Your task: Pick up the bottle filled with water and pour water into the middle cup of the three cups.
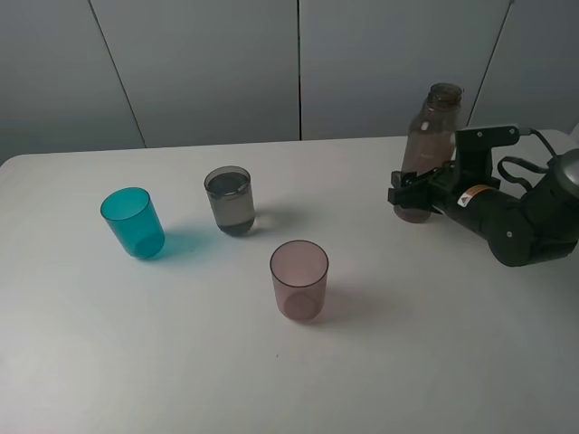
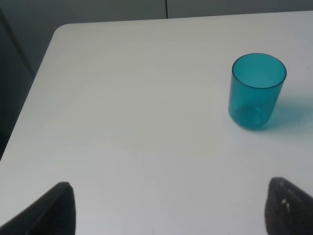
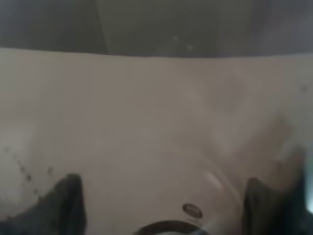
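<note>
The smoky brown-grey bottle [image 1: 432, 136] stands upright at the back right of the white table. My right gripper [image 1: 412, 192] is around its lower body. In the right wrist view the bottle [image 3: 161, 122] fills the frame between the two dark fingertips [image 3: 71, 200]. The middle cup [image 1: 229, 201], smoky grey, stands left of centre and appears to hold water. The teal cup [image 1: 133, 222] is to its left and the pinkish-mauve cup [image 1: 299, 279] is nearer the front. My left gripper [image 2: 171, 210] is open and empty over the table, with the teal cup [image 2: 257, 90] ahead of it.
The white table [image 1: 181, 362] ends at a grey panelled wall [image 1: 208, 63] behind. The right arm's black body [image 1: 525, 221] lies along the table's right side. The table's left edge [image 2: 34, 88] shows in the left wrist view.
</note>
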